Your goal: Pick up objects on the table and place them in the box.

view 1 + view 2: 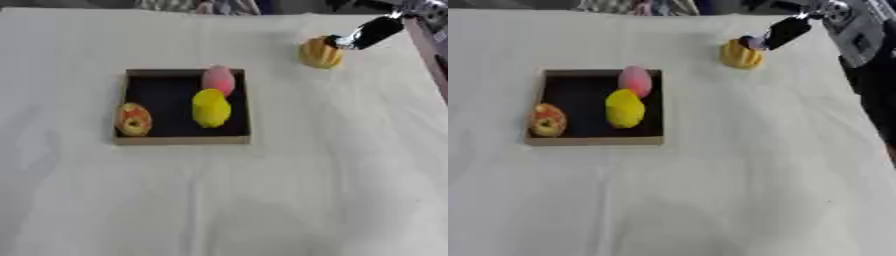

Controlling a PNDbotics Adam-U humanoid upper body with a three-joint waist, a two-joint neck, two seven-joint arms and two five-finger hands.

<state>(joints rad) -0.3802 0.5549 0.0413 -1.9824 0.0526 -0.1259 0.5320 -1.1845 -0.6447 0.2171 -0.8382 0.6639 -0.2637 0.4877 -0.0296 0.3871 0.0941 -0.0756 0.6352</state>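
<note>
A yellow ridged object point(319, 54) stands on the white cloth at the far right. My right hand point(374, 31) comes in from the upper right corner and meets the object's upper right side; its grip is not clear. The shallow box point(182, 140), dark inside with a tan rim, lies left of centre. In it sit a pink rounded object point(219, 80) at the far right corner and a yellow object point(211, 107) just in front of it. A round orange-and-yellow piece point(134, 119) rests against the box's left wall. My left hand shows in no view.
White cloth point(262, 200) covers the whole table, wide and bare in front of the box. The table's right edge point(433, 55) runs close behind my right arm. Blurred coloured items point(219, 6) line the far edge.
</note>
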